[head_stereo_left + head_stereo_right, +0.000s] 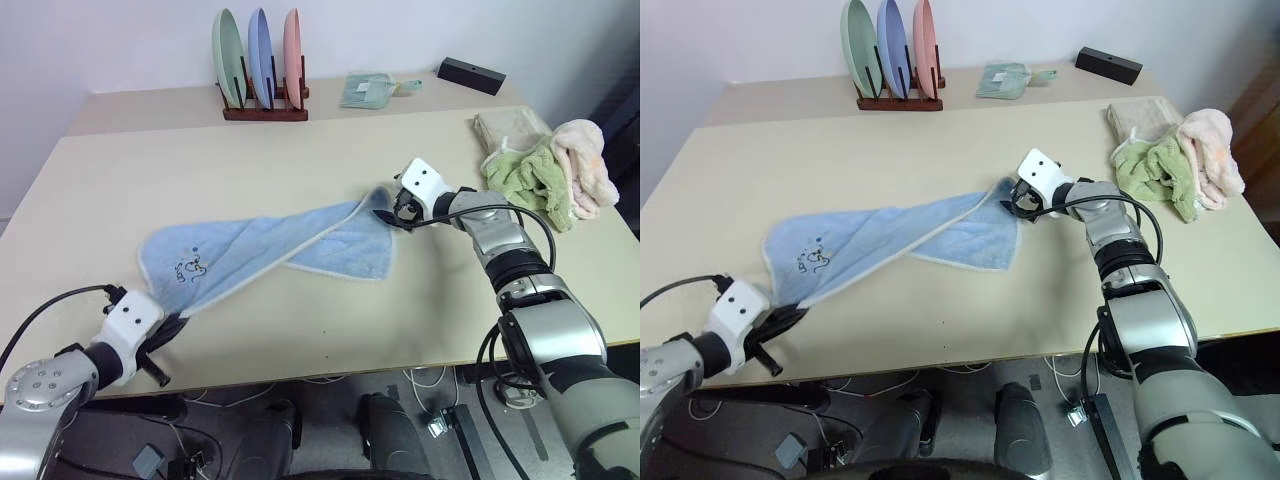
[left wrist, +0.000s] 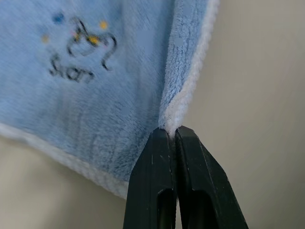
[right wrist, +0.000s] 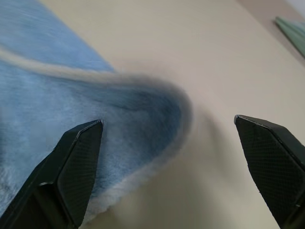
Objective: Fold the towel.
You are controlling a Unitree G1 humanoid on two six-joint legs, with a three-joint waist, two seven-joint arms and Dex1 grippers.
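The left hand (image 2: 172, 131) is pinching the white hem of the towel (image 1: 262, 250) at its near corner, fingers pressed tight together on the cloth, close to the front edge of the table (image 1: 330, 345). The small dark printed mark (image 2: 78, 52) is sitting just beside that grip. From there the towel is stretching across the middle of the table toward the right hand (image 1: 398, 212), twisted partway along so that one layer is lying over another. The right hand is standing wide with nothing in it, its two fingers on either side of the far rounded corner (image 3: 164, 112), which is resting on the table.

The cloth is looking soft, light and limp: it is sagging and bunching rather than keeping any shape, so it will likely drag and wrinkle if pulled by one corner alone. The thicker hem is probably the surest place to pinch, and the far corner between the right fingers looks like the sensible second hold. A green towel (image 1: 520, 175) and a pink towel (image 1: 585, 160) are lying heaped together, at the table's right edge.
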